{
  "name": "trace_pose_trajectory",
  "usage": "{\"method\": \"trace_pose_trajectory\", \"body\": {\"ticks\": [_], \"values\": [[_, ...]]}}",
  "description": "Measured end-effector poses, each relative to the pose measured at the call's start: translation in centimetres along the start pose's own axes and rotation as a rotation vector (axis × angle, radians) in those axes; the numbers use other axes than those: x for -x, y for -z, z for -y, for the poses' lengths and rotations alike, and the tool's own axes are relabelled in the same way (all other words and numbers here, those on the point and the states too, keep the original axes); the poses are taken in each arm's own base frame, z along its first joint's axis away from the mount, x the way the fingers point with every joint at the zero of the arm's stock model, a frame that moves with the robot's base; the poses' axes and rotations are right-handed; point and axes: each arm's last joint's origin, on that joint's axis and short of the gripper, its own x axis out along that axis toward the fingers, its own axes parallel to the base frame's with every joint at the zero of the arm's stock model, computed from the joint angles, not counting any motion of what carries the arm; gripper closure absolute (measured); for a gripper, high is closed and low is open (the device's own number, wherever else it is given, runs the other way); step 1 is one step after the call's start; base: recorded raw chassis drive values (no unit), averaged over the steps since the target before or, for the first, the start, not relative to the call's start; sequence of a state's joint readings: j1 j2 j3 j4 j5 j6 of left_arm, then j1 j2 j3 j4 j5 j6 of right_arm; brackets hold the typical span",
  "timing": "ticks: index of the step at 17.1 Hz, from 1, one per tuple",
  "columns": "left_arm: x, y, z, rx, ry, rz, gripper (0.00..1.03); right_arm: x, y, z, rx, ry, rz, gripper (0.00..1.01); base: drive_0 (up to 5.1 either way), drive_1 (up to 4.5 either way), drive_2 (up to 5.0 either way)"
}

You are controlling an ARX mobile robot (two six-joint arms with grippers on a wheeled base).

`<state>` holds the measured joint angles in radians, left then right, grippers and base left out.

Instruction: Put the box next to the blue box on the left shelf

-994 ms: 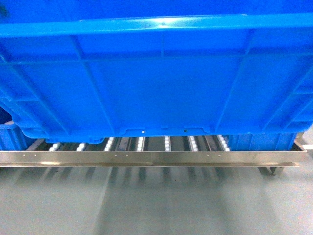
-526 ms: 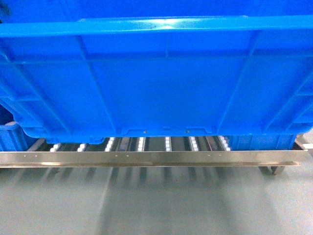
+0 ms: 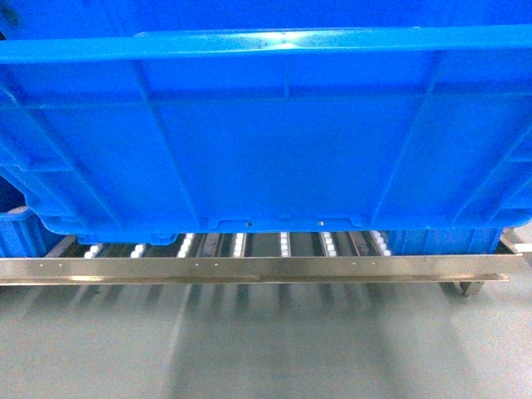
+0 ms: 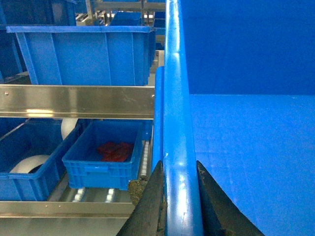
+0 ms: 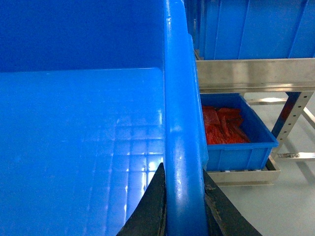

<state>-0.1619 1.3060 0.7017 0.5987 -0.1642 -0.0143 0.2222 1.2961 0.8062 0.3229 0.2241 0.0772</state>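
Box (image 3: 266, 133) bright blue w/ vertical ribs; left shelf (image 3: 249, 268) silvery, rivet-dotted rail, white rollers; small crates (image 4: 103, 162) blue, red contents; gripper fingers (image 4: 147, 206) black.

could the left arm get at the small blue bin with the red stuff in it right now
Probably not. The left gripper is clamped on the rim of the box it is carrying, so it is not free. The small blue bin sits low on the left shelf, under a rail, beside the box.
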Motion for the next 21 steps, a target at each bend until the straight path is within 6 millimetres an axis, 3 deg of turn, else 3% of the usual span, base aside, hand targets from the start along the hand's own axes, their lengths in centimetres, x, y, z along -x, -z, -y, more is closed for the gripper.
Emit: {"method": "trace_pose_trajectory", "body": {"ticks": [21], "values": [[0.0, 0.0, 0.0, 0.001, 0.0, 0.0, 0.94, 0.02, -0.03, 0.0, 0.0, 0.0, 0.001, 0.92, 0.0, 0.0, 0.0]]}}
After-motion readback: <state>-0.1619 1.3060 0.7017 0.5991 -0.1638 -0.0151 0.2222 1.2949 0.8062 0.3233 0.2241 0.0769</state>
